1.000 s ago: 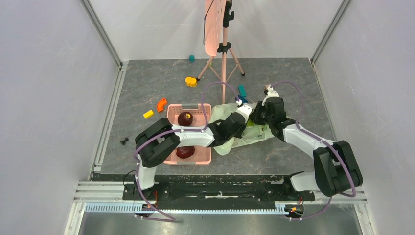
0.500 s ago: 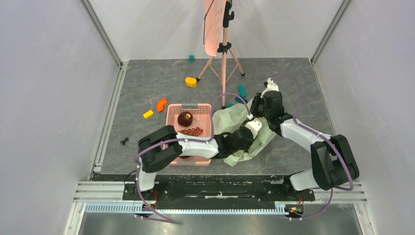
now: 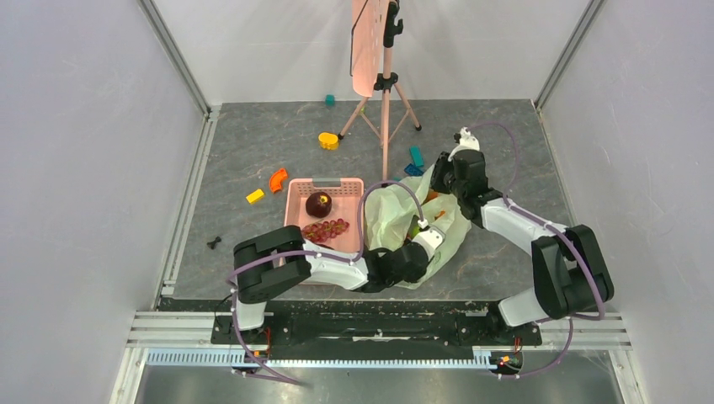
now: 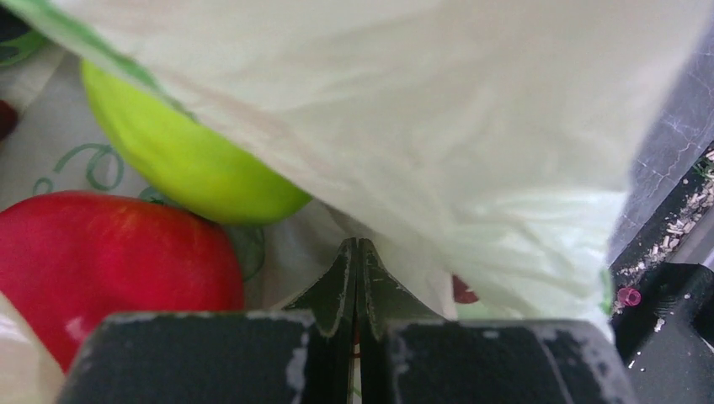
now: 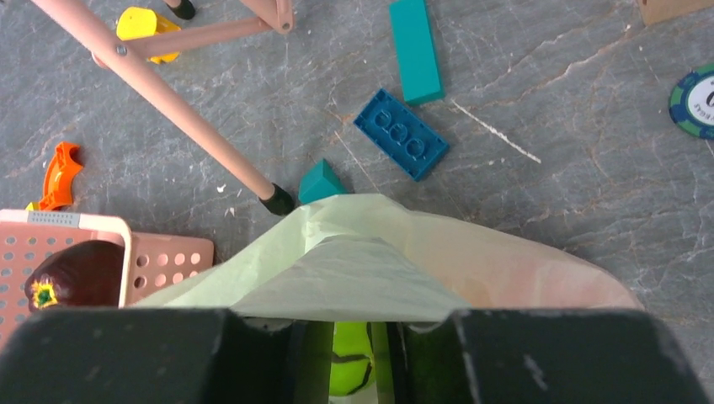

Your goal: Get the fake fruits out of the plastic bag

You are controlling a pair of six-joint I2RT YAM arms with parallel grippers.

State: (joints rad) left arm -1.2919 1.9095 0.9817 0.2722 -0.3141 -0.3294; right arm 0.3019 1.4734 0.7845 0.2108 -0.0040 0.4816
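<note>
Starting nearest the bases: our left pincer [image 4: 358,250] is clamping shut on a fold of the plastic bag [image 4: 471,126] at its near end, with the tips meeting on the film. Just past that pinch, the green apple [image 4: 189,160] and the red apple [image 4: 109,261] are sitting side by side inside.

The bag is lying on the worktop [image 5: 547,168] just beside the pink basket [image 3: 324,180]. At its far edge, our right pincer [image 3: 444,179] is sitting under the draped film. It's gaping slightly, not gripping. The green ball [image 5: 349,366] is peeking out below it.

We're guessing the film is flimsy and slippery, so bunched folds make the best hold. The fruits look light, glossy and keen on rolling, so we're thinking of grabbing each across its widest part.
</note>
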